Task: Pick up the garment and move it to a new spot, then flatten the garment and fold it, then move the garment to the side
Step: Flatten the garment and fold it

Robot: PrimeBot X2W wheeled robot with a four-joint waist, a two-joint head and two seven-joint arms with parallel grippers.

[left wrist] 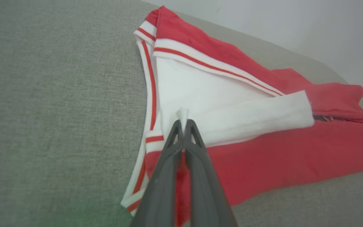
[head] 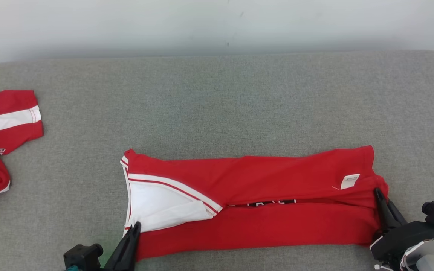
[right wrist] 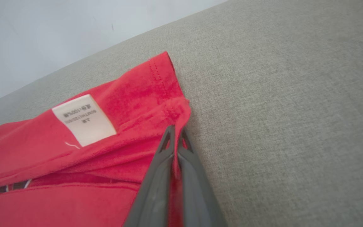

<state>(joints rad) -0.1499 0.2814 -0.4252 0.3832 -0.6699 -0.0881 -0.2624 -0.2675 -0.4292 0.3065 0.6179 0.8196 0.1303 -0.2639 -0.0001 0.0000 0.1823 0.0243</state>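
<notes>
A grey padded table (head: pixel 217 98) carries the garment (head: pixel 277 177), folded into a long band near its front edge, and a red-and-white top (head: pixel 2 124) at its left edge.

Head cam: high, on the near side of the garment (head: pixel 254 203), facing forward and down over the grey surface (head: pixel 217 94) to the wall (head: pixel 217 22). Mid-range, whole garment in frame.
Left wrist cam: low and close at the garment's white panel (left wrist: pixel 200 94) end, looking along the left gripper (left wrist: pixel 184 121) down its length.
Right wrist cam: low and close at the garment's label (right wrist: pixel 83 119) end, looking along the right gripper (right wrist: pixel 175 127).
Overlap: both wrist views catch the garment's middle slit; head view covers both ends.
</notes>
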